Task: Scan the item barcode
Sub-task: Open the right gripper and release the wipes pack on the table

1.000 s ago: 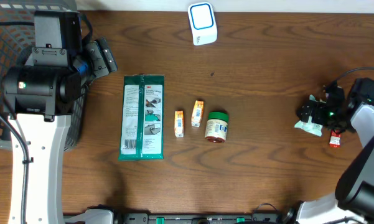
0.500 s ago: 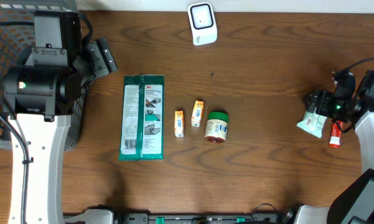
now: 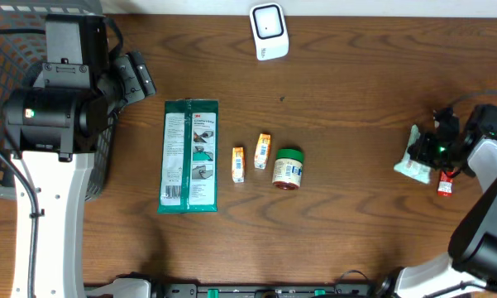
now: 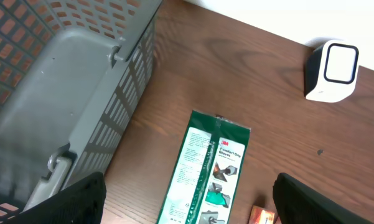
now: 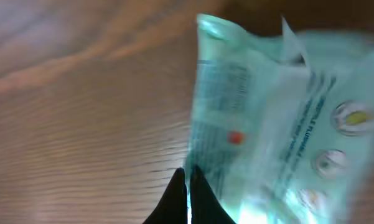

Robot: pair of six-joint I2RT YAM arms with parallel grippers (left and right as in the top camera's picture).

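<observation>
Your item is the pale mint pouch point(image 3: 412, 162), at the far right of the counter point(image 3: 356, 99), partly under the right end effector point(image 3: 430, 151). In the wrist view its print is too blurred to pick out a barcode. The scanner point(image 3: 269, 31) is white with a dark-framed window. It sits top centre, well apart from the pouch.
</observation>
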